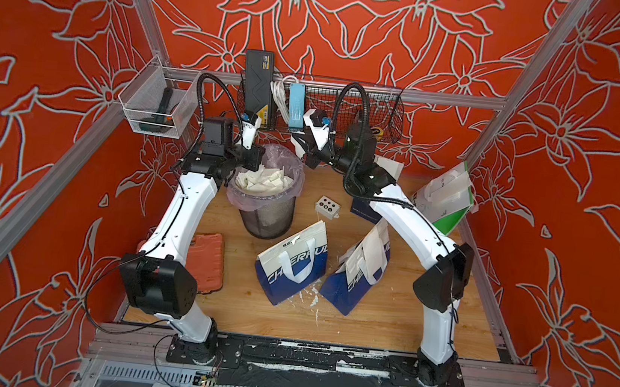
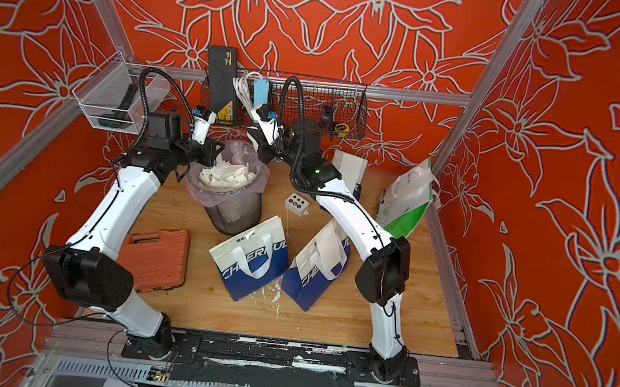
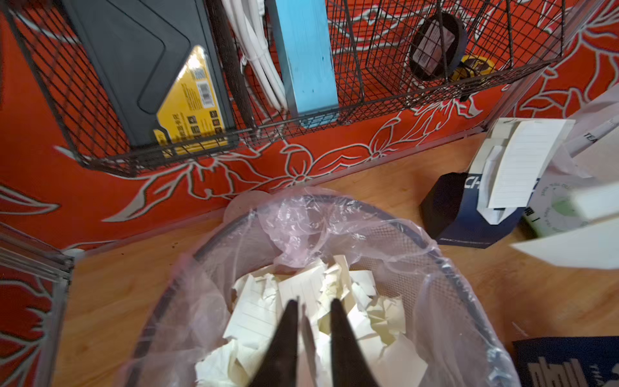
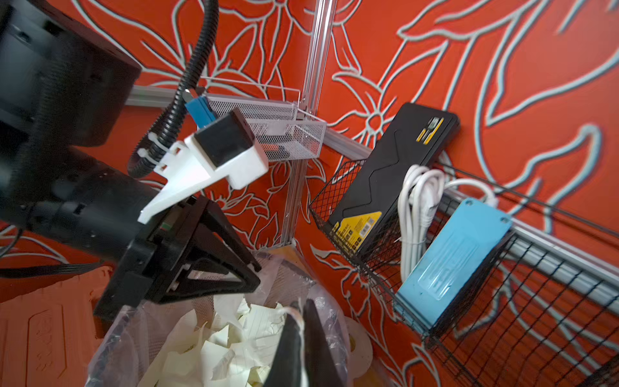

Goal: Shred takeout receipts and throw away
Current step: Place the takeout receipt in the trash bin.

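In both top views the left pincer hung over the bin. The right pincer hung just past the bin's other side. From up there I could not tell how their jaws stood. The torn receipt pieces filled the bin, under the left pincer and between the two pincers. Behind both pincers a wire basket on the wall held a black case and a blue box. Blue-and-white bags stood well away, toward the arm bases.

In the left wrist view the left pincer had its fingers spread a little, right above the torn receipt pieces. Past the fingertips the clear bin liner lay crumpled over part of the pile. A whole receipt leaned on a dark blue bag, well away on the right pincer's side.

In the right wrist view the right pincer was pressed together on a thin white paper scrap. The left pincer stood across the bin from it, hiding part of the wall. The torn receipt pieces lay below both.
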You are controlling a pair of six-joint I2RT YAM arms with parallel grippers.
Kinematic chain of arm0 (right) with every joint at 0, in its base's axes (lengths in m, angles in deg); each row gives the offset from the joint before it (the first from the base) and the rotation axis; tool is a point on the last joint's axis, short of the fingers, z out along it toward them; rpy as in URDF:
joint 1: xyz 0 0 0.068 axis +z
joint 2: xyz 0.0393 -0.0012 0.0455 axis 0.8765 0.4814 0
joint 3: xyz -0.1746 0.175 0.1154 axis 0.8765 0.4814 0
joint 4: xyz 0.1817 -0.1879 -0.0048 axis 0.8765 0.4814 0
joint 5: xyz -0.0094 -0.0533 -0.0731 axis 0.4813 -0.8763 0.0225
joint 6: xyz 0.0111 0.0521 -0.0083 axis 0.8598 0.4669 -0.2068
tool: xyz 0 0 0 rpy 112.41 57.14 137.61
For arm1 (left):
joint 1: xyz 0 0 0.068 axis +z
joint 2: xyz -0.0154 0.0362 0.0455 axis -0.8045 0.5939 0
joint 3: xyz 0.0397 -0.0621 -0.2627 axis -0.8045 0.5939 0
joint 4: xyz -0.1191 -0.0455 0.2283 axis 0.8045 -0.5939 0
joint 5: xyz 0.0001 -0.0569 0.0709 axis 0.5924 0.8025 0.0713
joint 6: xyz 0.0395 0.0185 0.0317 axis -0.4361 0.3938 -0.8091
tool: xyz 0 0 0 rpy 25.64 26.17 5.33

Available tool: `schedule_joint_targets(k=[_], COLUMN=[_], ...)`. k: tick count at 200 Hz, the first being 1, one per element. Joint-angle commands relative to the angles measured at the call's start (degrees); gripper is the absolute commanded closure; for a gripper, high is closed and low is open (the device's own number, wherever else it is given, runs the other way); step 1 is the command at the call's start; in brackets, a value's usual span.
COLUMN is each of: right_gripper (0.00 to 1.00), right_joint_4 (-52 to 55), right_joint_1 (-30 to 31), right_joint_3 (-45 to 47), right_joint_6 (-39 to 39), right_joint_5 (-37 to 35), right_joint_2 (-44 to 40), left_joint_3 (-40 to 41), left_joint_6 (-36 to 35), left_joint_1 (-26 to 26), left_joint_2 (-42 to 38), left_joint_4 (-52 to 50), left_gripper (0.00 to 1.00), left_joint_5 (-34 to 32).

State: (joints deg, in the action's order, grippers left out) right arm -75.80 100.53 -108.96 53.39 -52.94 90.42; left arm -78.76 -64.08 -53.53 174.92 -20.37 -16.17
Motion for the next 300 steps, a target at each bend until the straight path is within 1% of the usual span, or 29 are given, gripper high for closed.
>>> schedule_joint_targets(k=[1,7,14,20,27,39,66,83,104,115,135,154,172,203,220,240,252,275,285,300], right_gripper=[1.00,0.99,0.95,0.92,0.88,0.79,0.62,0.56,0.49,0.47,0.47,0.47,0.47,0.47,0.47,0.46,0.45,0.43,0.43,0.43], right_joint_4=[0.1,0.8,1.8,2.3,2.4,2.1,4.4,5.8,7.5,11.0,21.2,22.6,25.6,29.9,33.3,35.5,33.3,25.4,23.4,23.2], right_joint_1=[0.6,0.7,0.8,1.1,1.2,1.5,1.7,1.7,1.7,1.7,1.7,1.5,1.3,0.7,0.7,0.6,0.6,0.4,0.4,0.0], right_joint_3=[-1.3,-1.6,-2.2,-2.4,-2.1,-1.8,-4.6,-5.5,-5.5,-6.2,-8.1,-5.1,-5.6,-8.2,-10.3,-12.5,-12.3,-11.2,-11.4,-12.5], right_joint_6=[3.4,3.5,3.5,3.5,3.7,4.8,7.5,8.1,6.2,3.3,-5.0,-8.8,-11.7,-10.9,-11.2,-11.0,-9.2,-3.3,-1.9,-1.5], right_joint_5=[2.0,2.5,3.0,3.3,3.0,3.4,5.8,8.1,11.5,12.1,10.8,8.0,9.1,17.1,19.7,21.0,22.1,23.8,23.1,20.6], right_joint_2=[3.2,3.7,4.3,4.8,5.2,5.8,7.5,7.5,6.6,6.2,5.7,3.5,2.6,2.8,3.3,3.9,4.1,4.1,4.3,4.2], left_joint_3=[-1.6,-2.2,-2.3,-2.3,-2.3,-2.5,-3.0,-1.6,-1.0,-0.3,1.7,4.1,4.9,5.0,4.9,4.9,5.0,4.9,4.8,4.7], left_joint_6=[2.2,2.5,3.0,3.4,4.0,4.8,4.3,4.8,4.4,3.8,2.8,2.9,2.9,2.7,2.7,2.6,2.6,2.6,2.3,1.8], left_joint_1=[0.4,0.3,0.3,0.3,0.3,0.3,0.3,0.4,0.4,0.4,0.5,0.5,0.5,0.6,0.7,0.9,1.0,1.2,1.5,1.5], left_joint_2=[0.2,0.5,0.5,0.4,0.1,-0.7,-1.9,-3.2,-4.3,-4.8,-6.3,-7.3,-7.2,-6.8,-6.5,-6.4,-6.3,-6.8,-7.0,-7.7], left_joint_4=[-1.8,-2.5,-2.9,-2.9,-2.5,-1.6,-1.0,-0.3,0.3,1.0,2.1,2.8,2.7,2.8,2.6,2.5,2.6,2.7,2.6,2.6], left_gripper=[0.63,0.58,0.52,0.49,0.47,0.44,0.40,0.37,0.31,0.27,0.25,0.25,0.25,0.25,0.25,0.24,0.24,0.24,0.24,0.24], left_joint_5=[1.8,1.6,1.7,1.6,1.5,2.1,6.9,5.3,2.5,1.6,3.3,2.8,3.1,3.2,3.3,3.2,3.2,3.0,2.9,3.7])
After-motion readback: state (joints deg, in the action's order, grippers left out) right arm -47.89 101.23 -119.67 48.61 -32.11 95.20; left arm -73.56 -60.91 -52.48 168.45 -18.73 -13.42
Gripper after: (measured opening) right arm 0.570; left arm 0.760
